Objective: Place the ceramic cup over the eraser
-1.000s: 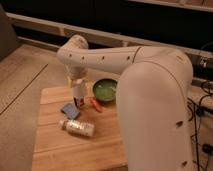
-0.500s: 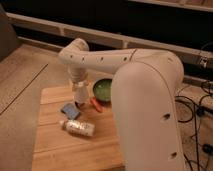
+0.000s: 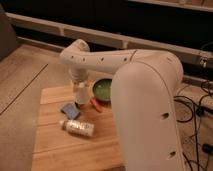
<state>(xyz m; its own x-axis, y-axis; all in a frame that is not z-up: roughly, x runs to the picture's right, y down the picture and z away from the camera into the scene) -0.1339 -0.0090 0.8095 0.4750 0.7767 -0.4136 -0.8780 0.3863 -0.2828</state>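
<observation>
— Around the spot? One green bowl [image 3: 103, 89] at the table's [image 3: 55, 145] far edge, one orange-red stick [image 3: 95, 104] just beside it, one flat blue pad [image 3: 70, 110], one bottle [image 3: 77, 127] lying on its side nearer the front.

— And the ceramic cup [image 3: 81, 95]? Small, white, tapered, one only; clenched in the hand [image 3: 81, 91], up above the table between pad and bowl. Eraser not visible.

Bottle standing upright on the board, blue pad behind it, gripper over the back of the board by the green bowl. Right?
Not quite. The camera view shows the bottle lying on its side on the wooden board, not upright. The rest holds: the blue pad sits behind it, and the gripper is over the back of the board beside the green bowl.
</observation>
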